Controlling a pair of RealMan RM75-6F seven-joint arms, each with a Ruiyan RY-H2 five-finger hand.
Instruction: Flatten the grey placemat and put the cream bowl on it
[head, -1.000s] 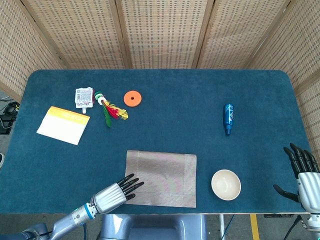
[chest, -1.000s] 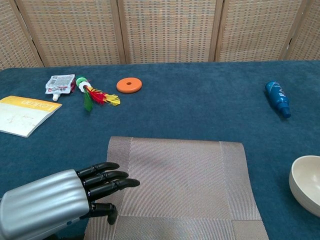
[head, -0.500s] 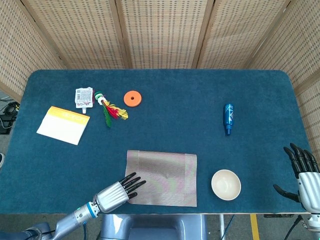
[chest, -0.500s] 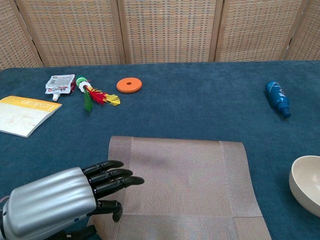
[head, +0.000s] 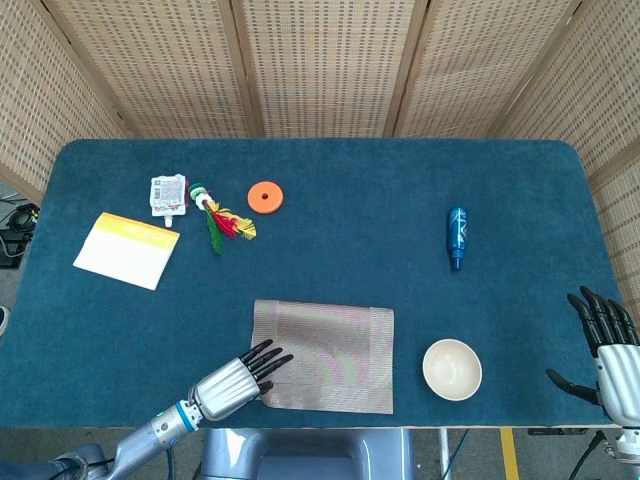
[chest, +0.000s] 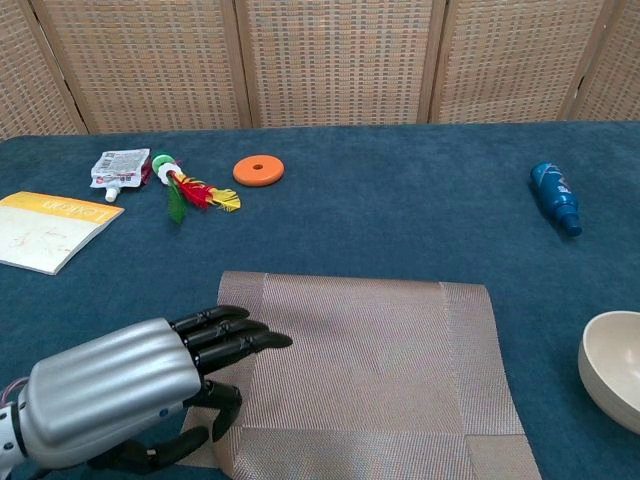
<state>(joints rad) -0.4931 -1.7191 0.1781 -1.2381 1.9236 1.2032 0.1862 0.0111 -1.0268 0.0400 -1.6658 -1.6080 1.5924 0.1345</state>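
The grey placemat lies folded near the table's front edge. My left hand is at its near left corner, fingers stretched out over the mat's left edge and thumb tucked below; whether it pinches the mat I cannot tell. The cream bowl stands upright on the blue cloth, just right of the mat and apart from it. My right hand hovers at the table's right front corner, fingers spread, holding nothing.
A blue bottle lies at mid right. At the back left are an orange disc, a feathered shuttlecock, a small pouch and a yellow-white booklet. Wicker screens stand behind the table.
My left hand has crept a little further right and up onto the mat's left edge. The mat's left side has shifted slightly. The bowl and right hand have not moved.
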